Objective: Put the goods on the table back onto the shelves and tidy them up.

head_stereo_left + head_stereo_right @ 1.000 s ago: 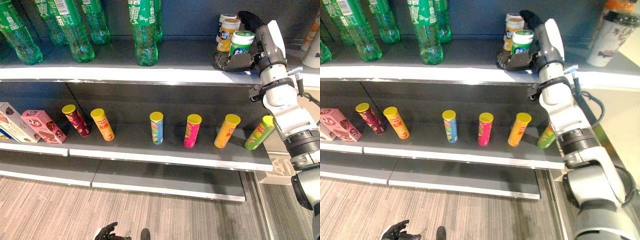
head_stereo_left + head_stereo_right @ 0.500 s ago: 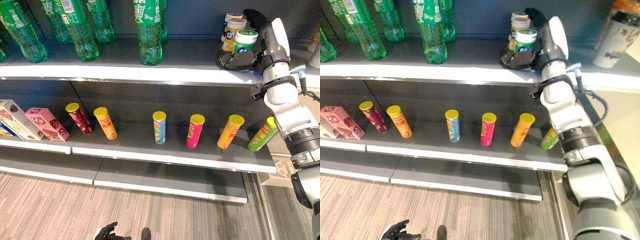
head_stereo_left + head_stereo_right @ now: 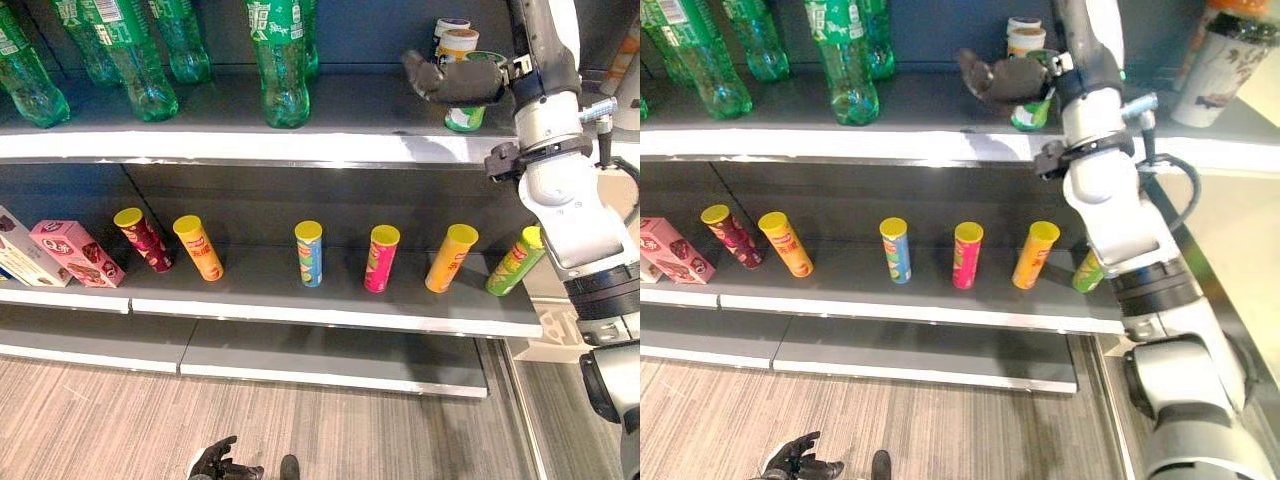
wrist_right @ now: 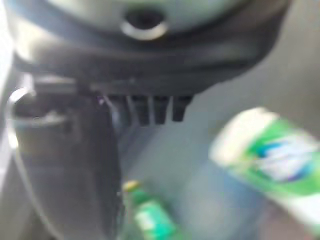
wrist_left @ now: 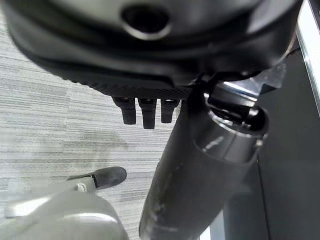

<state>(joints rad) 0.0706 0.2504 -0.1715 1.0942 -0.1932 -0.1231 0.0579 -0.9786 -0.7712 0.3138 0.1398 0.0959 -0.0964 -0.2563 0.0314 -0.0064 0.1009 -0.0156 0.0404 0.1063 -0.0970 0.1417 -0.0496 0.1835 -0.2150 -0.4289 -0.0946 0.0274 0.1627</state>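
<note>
Since the earlier frame the right hand [image 3: 455,80] has been lifted off the green-and-white jar [image 3: 464,117]. Left eye view: fingers relaxed, released; jar left standing on the top shelf [image 3: 200,145]. Left wrist view: left hand [image 5: 145,107], fingers loosely curled, grasping nothing.

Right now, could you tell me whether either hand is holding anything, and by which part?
Nothing is held. The right hand hangs open above the top shelf, apart from the green-and-white jar; the left hand hangs low, holding nothing.
</note>
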